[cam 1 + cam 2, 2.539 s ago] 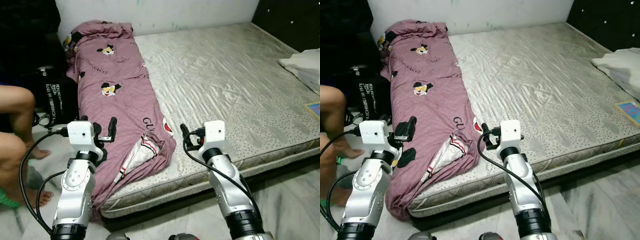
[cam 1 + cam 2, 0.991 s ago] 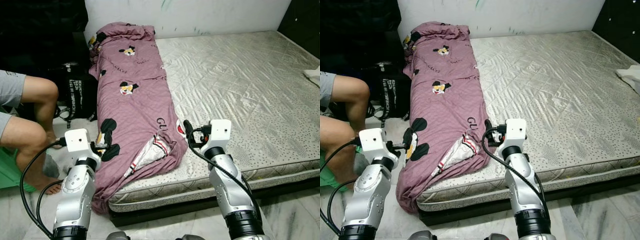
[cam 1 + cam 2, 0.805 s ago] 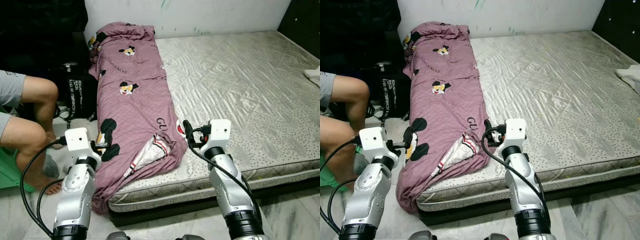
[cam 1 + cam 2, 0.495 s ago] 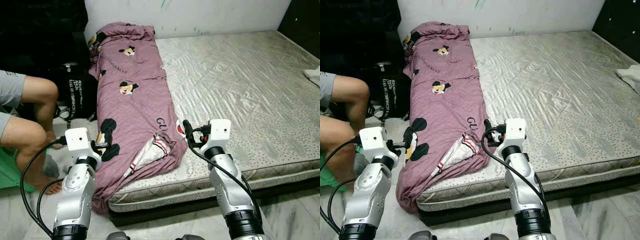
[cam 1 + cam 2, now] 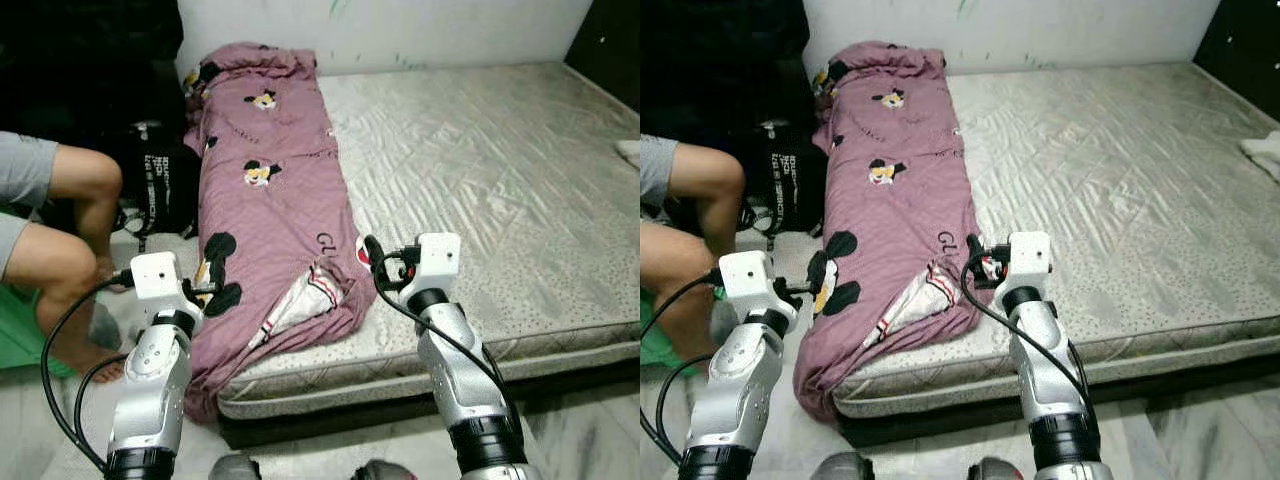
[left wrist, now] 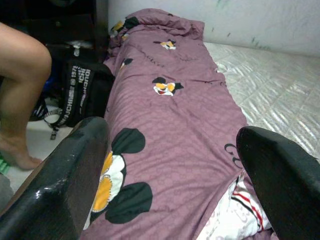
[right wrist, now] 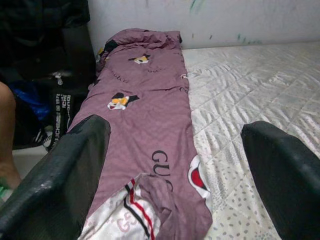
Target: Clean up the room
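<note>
Quilt (image 5: pixel 270 215) lies ahead of both open jaws.

**Left wrist view: quilt ahead of spread fingers**

Left gripper (image 6: pixel 170 185) fingers set wide apart, nothing between them. Straight ahead lies a mauve cartoon-print quilt (image 6: pixel 175 115), bunched long and narrow, running away toward a pale wall (image 6: pixel 240 22). Its white, striped lining (image 6: pixel 235 215) shows near one fingertip. Bare quilted mattress (image 6: pixel 280 85) flanks it. Opposite, past the other finger: a black bag (image 6: pixel 82 92) and a person's bare leg (image 6: pixel 22 85).
</note>
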